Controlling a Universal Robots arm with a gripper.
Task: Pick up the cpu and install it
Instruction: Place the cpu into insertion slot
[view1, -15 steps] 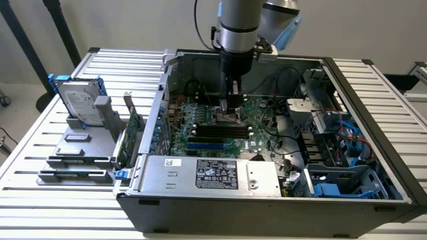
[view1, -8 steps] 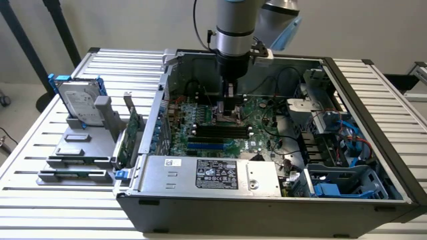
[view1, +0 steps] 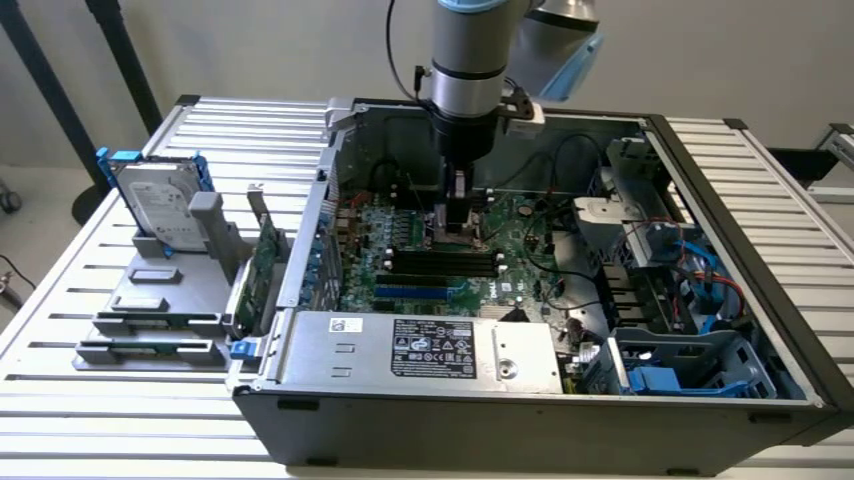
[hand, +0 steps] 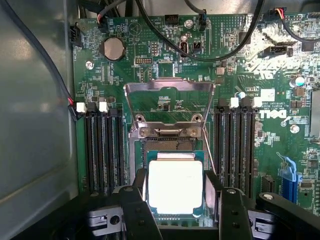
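Observation:
The cpu (hand: 175, 182), a small square chip with a bright silver top and thin green rim, sits between my two black fingers (hand: 140, 186), which press against its opposite sides. My gripper (hand: 176, 194) is shut on it, low over the open socket (hand: 170, 145) on the green motherboard (hand: 150, 60). The socket's metal load plate (hand: 169, 97) is flipped up behind it. Whether the chip rests in the socket or hovers just above it, I cannot tell. In the exterior view the gripper (view1: 458, 228) reaches down inside the open computer case (view1: 747, 300).
Black memory slots (hand: 102, 150) flank the socket on both sides. Cables (hand: 210, 55) loop over the board. A power supply (view1: 427, 345) fills the case's front. On the exterior view's left, a stand holds a hard drive (view1: 160, 205) and green memory sticks (view1: 267, 265).

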